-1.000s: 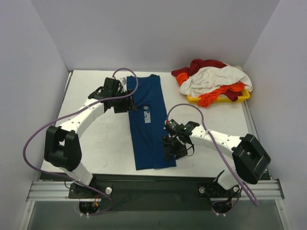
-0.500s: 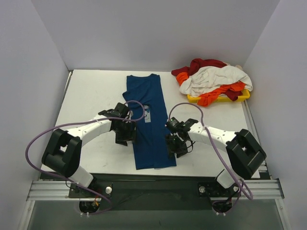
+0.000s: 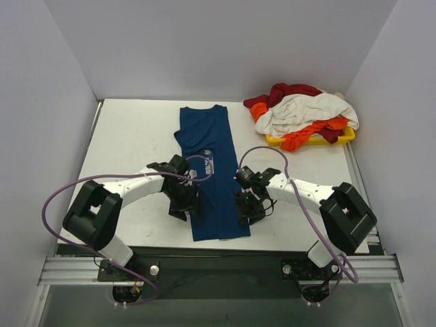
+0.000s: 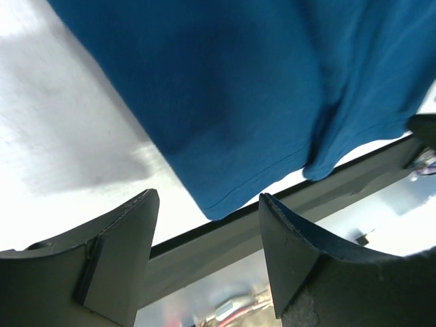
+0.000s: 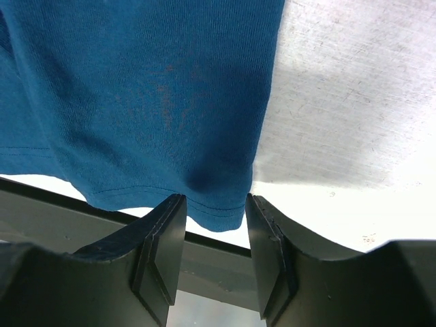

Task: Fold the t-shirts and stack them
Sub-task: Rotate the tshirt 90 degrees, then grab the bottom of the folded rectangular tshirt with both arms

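Blue t-shirt (image 3: 218,197) lies flat on the table (image 3: 136,136), left of the yellow tray (image 3: 347,135) and nearer the arms. It looks already folded lengthwise into a long narrow strip: collar far, hem near, pale print face up at mid-length, few wrinkles. Cross folds not yet done, I'd say. Red, white and orange shirts (image 3: 303,112) sit heaped unfolded on the tray; no stack started. Left gripper (image 4: 206,204) is at the hem corner away from the tray, jaws spread wide, nothing pinched. Right gripper (image 5: 214,204) is at the tray-side hem corner, jaws narrower but apart, cloth corner between them, no pinch visible.
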`<state>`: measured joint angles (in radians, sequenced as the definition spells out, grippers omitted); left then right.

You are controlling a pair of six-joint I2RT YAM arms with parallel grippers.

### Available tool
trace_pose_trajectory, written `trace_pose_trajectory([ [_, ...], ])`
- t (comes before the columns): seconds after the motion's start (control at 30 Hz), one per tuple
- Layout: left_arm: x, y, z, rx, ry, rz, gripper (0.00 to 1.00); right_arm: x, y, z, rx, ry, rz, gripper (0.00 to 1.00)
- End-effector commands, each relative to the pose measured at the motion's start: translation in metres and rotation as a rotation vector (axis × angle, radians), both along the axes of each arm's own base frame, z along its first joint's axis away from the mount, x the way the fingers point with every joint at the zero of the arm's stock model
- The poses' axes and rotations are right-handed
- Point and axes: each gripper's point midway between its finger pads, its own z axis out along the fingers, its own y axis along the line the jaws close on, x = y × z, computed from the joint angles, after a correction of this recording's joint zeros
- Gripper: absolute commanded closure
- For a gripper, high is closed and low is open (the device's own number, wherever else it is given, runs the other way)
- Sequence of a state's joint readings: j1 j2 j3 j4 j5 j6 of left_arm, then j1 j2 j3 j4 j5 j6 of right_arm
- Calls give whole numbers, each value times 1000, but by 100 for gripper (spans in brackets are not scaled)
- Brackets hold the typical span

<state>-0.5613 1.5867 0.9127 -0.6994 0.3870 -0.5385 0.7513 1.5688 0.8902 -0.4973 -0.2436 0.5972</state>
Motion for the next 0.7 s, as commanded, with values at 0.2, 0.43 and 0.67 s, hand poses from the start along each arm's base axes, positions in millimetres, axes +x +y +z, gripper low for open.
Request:
trace_pose_trajectory([
  [0.2,-42,-2,-11,1,83,-23,30,-5,-6,6,-12,11,-15,60],
  [0.43,-48,-7,-21,-18,92,-16,31,-12,-9,2,-5,14,-24,60],
  [0.67,-53,-2,-34,12,121,-23,38,-20,-4,-3,18,39,3,63],
])
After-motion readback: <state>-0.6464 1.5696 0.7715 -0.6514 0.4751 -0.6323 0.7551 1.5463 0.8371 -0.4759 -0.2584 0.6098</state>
